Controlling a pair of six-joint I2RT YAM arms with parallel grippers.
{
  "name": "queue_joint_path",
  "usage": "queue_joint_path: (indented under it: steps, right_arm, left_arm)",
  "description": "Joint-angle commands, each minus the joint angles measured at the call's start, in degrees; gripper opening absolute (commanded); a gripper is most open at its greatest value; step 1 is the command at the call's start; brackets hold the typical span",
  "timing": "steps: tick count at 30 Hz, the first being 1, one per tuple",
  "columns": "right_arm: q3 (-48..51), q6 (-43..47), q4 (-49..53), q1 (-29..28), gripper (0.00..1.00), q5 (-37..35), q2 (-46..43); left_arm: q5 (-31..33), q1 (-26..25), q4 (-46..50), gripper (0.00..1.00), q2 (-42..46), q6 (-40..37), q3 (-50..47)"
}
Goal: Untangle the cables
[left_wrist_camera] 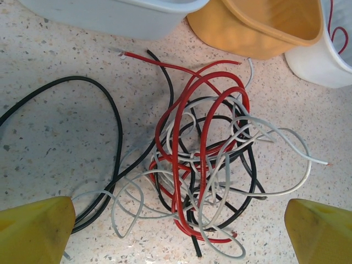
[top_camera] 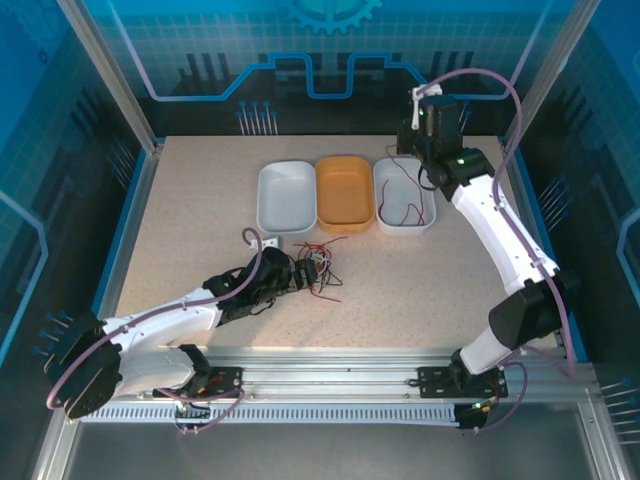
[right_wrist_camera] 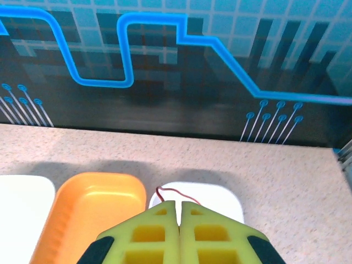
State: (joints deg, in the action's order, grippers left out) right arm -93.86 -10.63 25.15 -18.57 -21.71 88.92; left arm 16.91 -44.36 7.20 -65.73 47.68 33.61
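One red wire [top_camera: 410, 210] in white tray [top_camera: 431, 200], upper right; right gripper [right_wrist_camera: 180, 208] pressed together above it. Remaining cables [left_wrist_camera: 203, 165] knotted mid-frame; left gripper [left_wrist_camera: 177, 234] spread wide.

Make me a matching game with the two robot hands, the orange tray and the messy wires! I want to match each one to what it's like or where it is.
Things:
1. left gripper
2. right gripper
3. orange tray
4. tangle of cables

Descriptions:
A. the middle one in a row of three
B. shut
C. piled on the table
D. wide open

Pairs: 1-D, 2-B, 3-A, 4-C.
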Motion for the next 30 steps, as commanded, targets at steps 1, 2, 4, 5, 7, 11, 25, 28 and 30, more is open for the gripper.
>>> queue_joint_path:
  steps: [1,2,4,5,7,11,25,28,30]
  right_arm:
    - [4.0,-6.9,0.0,2.5,0.0,3.0,-4.8]
    - [5.3,-8.2,0.7,3.1,0.0,3.5,-5.8]
    - [7.6,-10.3,2.2,4.4,0.0,4.8,-7.6]
    - [8.6,-11.2,3.3,5.1,0.0,5.7,-8.4]
    - [9.8,-12.6,5.8,6.9,0.0,8.2,-9.6]
    - [9.7,-14.0,13.8,10.0,0.0,13.5,-9.7]
    - [2.8,-5.2,35.8,12.8,0.0,13.6,2.0]
    - [0.8,-4.3,36.5,12.7,0.0,8.6,5.5]
    - [-0.9,-4.1,36.1,12.6,0.0,6.6,7.4]
  left_arm:
    - [1.2,0.4,1.2,0.99,-0.6,-0.6,1.0]
    - [1.2,0.4,1.1,0.99,-0.7,-0.6,0.9]
    - [1.2,0.4,1.0,0.99,-0.7,-0.4,0.9]
    - [1.2,0.4,1.1,0.99,-0.6,-0.4,0.9]
    - [1.2,0.4,1.1,0.99,-0.6,-0.4,0.8]
    - [1.4,0.4,1.2,0.99,-0.5,-0.4,0.8]
    - [1.2,0.4,0.9,0.99,-1.3,-0.1,0.8]
    - [1.2,0.4,0.9,0.99,-1.3,0.0,0.7]
    - [1.2,0.4,0.9,0.99,-1.4,0.1,0.8]
